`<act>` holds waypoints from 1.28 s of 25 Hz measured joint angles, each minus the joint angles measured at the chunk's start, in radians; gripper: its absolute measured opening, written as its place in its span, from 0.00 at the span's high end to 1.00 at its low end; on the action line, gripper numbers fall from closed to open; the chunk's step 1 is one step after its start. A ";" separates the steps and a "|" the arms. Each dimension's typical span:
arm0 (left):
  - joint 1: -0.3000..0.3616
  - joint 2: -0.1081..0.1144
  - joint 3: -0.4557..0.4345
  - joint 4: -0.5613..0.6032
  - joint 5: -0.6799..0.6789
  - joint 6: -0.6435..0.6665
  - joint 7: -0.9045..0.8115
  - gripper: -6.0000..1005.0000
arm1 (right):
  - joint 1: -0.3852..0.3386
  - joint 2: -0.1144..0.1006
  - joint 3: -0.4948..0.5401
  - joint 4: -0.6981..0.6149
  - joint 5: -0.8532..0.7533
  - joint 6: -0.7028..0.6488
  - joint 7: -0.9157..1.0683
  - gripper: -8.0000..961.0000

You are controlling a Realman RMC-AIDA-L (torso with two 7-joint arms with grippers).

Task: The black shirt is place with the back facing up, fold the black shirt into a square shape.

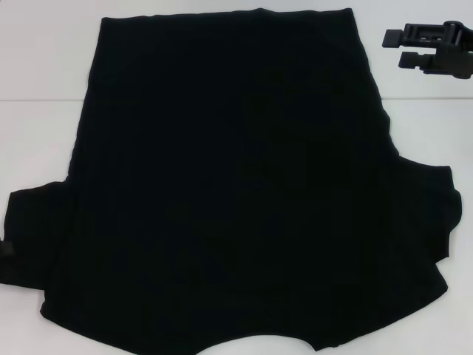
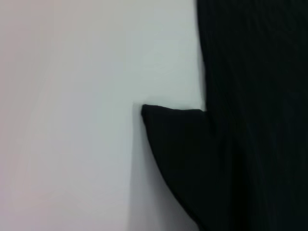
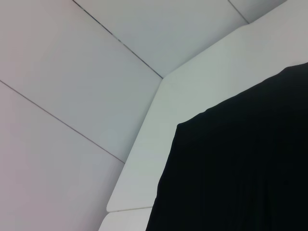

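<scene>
The black shirt [image 1: 236,185] lies spread flat on the white table [image 1: 44,66], plain side up, with its straight hem at the far side and its sleeves toward me. My right gripper [image 1: 396,48] hovers open beside the far right hem corner, clear of the cloth with nothing between its fingers. In the right wrist view that corner of the black shirt [image 3: 240,163] fills the lower right. One sleeve tip [image 2: 168,130] of the shirt shows on the table in the left wrist view. A fingertip of my left gripper just shows at the left edge of the head view.
The table's far edge and corner [image 3: 161,79] show in the right wrist view, with pale tiled floor [image 3: 72,96] beyond. Bare white table [image 2: 72,120] lies to the left of the left sleeve. A seam [image 1: 37,100] crosses the tabletop.
</scene>
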 joint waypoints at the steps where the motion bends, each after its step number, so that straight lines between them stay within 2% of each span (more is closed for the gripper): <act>1: 0.000 0.000 -0.001 0.008 0.005 0.000 -0.010 1.00 | 0.000 -0.001 0.000 0.000 0.000 0.000 0.000 0.22; 7: -0.001 0.005 -0.001 0.057 0.032 0.002 -0.061 1.00 | 0.000 -0.002 0.001 0.000 0.000 0.000 0.000 0.22; 18: -0.025 0.032 -0.008 0.085 0.072 0.004 -0.107 1.00 | 0.000 -0.002 0.001 -0.002 0.000 0.000 0.002 0.22; 29: -0.069 0.054 -0.006 0.120 0.141 -0.010 -0.141 1.00 | 0.001 -0.003 0.002 -0.003 0.000 0.000 0.004 0.22; 32: -0.105 0.056 0.002 0.138 0.165 0.010 -0.144 1.00 | 0.001 -0.004 0.002 -0.006 0.000 0.000 0.006 0.22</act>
